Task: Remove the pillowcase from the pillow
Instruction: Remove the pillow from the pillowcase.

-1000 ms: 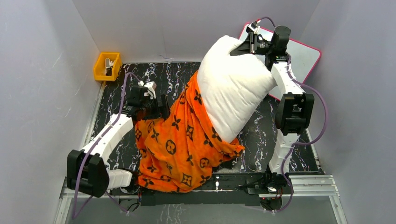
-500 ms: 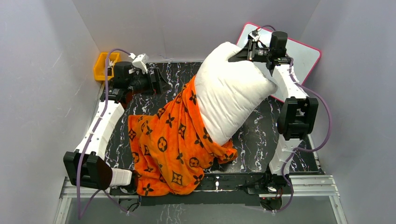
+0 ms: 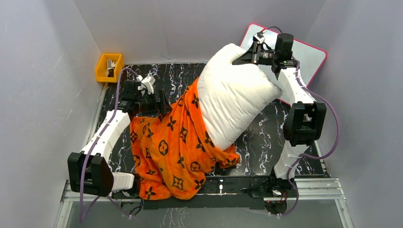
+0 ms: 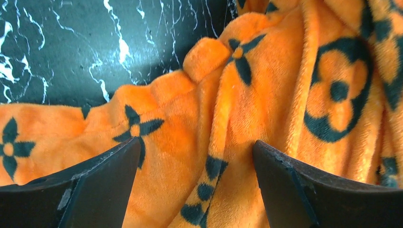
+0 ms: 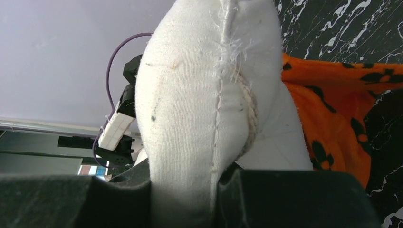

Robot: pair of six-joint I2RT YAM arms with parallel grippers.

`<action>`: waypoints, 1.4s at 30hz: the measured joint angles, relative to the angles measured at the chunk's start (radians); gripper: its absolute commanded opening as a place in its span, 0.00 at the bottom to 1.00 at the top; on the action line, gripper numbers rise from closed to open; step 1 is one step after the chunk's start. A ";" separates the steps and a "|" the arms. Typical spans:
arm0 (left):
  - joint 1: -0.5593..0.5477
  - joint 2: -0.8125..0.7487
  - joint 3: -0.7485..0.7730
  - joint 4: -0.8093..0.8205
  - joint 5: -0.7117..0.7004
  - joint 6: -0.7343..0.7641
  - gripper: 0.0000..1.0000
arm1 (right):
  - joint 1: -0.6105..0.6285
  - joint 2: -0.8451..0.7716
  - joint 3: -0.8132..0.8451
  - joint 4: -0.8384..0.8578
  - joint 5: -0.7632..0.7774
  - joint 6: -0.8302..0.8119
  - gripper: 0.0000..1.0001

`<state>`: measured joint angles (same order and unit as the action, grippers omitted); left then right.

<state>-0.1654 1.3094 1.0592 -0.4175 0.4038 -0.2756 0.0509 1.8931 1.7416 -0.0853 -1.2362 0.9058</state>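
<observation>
The white pillow (image 3: 234, 90) is held up at its far corner, more than half out of the orange pillowcase (image 3: 176, 147). The pillowcase, printed with black motifs, still wraps the pillow's lower end and lies heaped toward the near edge. My right gripper (image 3: 247, 53) is shut on the pillow's seamed corner (image 5: 199, 109) at the back right. My left gripper (image 3: 161, 102) is open just above the pillowcase's upper left fold (image 4: 199, 137), with the fabric between the spread fingers and nothing pinched. The left wrist view shows an orange hem ridge running between the jaws.
A yellow bin (image 3: 109, 67) with small parts sits at the back left corner. A pink-framed whiteboard (image 3: 309, 54) leans at the back right behind the right arm. The black marbled table top (image 3: 266, 137) shows to the right of the pillow. Grey walls close in on three sides.
My left gripper swung up to the back left near the yellow bin, then came back down onto the pillowcase's upper left fold, open. The right gripper holds the pillow corner steady.
</observation>
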 measured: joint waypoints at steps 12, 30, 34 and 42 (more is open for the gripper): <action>0.006 -0.071 -0.134 0.012 0.021 -0.004 0.00 | 0.001 -0.035 -0.088 0.180 -0.013 0.137 0.00; 0.407 0.102 0.011 0.020 -0.207 -0.018 0.00 | -0.337 -0.235 -0.241 0.694 0.039 0.606 0.00; 0.414 0.106 0.011 0.024 -0.219 -0.024 0.49 | -0.352 -0.264 -0.266 0.748 0.053 0.631 0.00; 0.439 0.045 -0.024 0.077 -0.077 -0.075 0.98 | -0.363 -0.266 -0.321 0.710 0.084 0.593 0.00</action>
<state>0.2733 1.3548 1.0351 -0.3408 0.3264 -0.3508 -0.3122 1.6272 1.4208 0.6243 -1.1526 1.4990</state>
